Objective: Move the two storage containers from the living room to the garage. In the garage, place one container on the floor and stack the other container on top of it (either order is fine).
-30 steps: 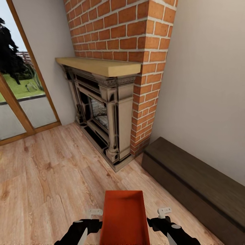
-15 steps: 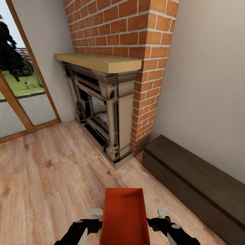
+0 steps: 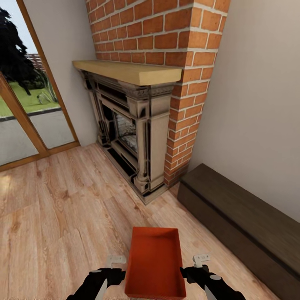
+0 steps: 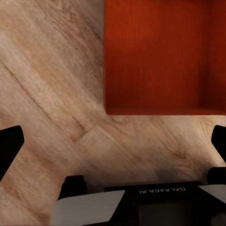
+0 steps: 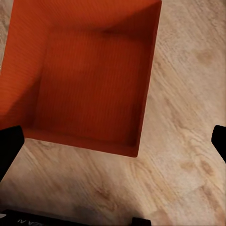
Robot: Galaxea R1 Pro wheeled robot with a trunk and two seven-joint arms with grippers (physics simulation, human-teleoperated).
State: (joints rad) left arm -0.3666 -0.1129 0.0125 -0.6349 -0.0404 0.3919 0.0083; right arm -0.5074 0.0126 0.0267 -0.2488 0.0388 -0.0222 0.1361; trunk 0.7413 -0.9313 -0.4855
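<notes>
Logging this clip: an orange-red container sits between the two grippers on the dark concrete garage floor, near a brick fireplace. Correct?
Not quite. The container sits on the light wood plank floor, as the head view shows; the rest stands: left gripper, right gripper, fireplace.

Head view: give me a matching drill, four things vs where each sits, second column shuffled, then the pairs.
Things:
1. bin
2. fireplace
3. cabinet
4. window

Places:
A. along the right wall, low on the floor
B. far left, showing grass outside
C. between the two arms, bottom centre
D. at the foot of the brick chimney, under a wooden mantel

Pairs: 1-C, 2-D, 3-A, 4-B
</notes>
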